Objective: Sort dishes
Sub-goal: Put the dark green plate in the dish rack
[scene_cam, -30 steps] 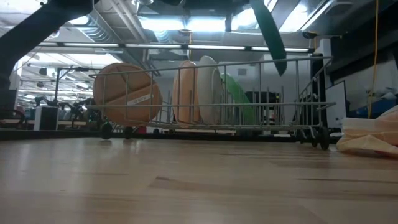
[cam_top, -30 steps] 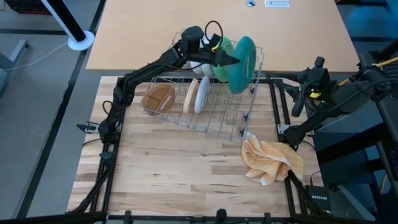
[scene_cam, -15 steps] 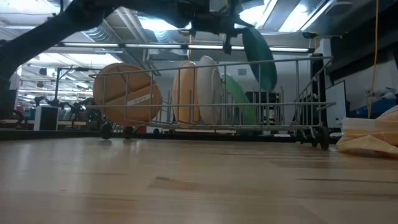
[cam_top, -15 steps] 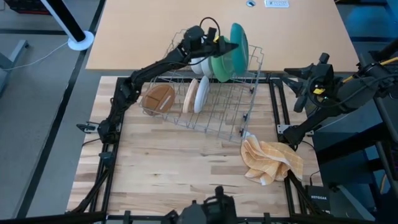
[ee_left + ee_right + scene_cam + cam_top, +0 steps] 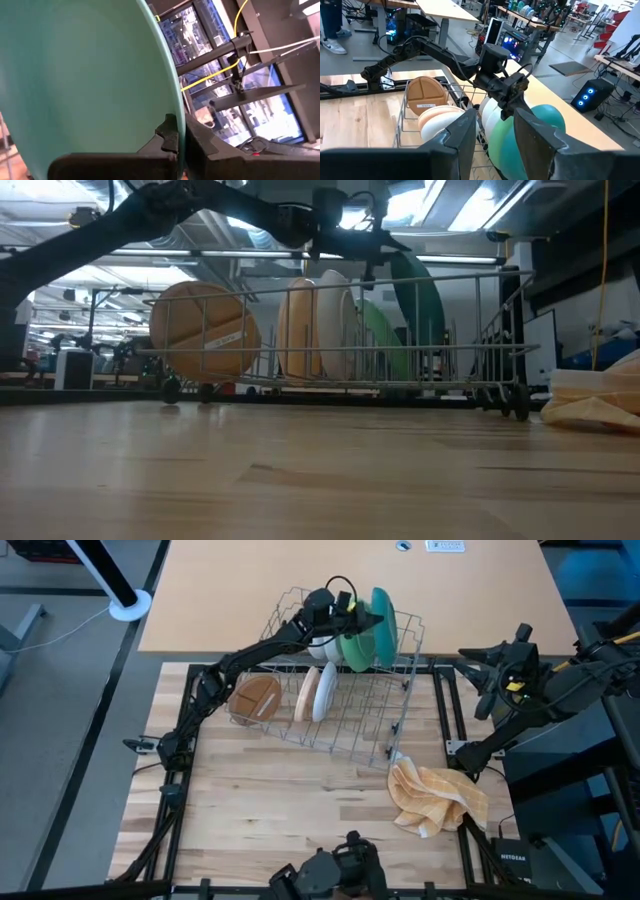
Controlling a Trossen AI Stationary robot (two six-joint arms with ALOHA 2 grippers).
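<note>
The left gripper (image 5: 352,612) is pinched tight on the teal plate (image 5: 381,616), lowering it into the wire rack (image 5: 350,710) beside the green plate (image 5: 355,648). The brown, tan and white plates already stand in the rack. The right gripper (image 5: 497,670) waits beside the rack, fingers apart, holding nothing.

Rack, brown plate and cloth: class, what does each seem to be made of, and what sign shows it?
Rack: thin grey wire, likely metal, seen as an open grid.
Brown plate: looks like plastic, matt, brown-toned.
Cloth: soft woven fabric, yellow checked, lying crumpled in folds.
</note>
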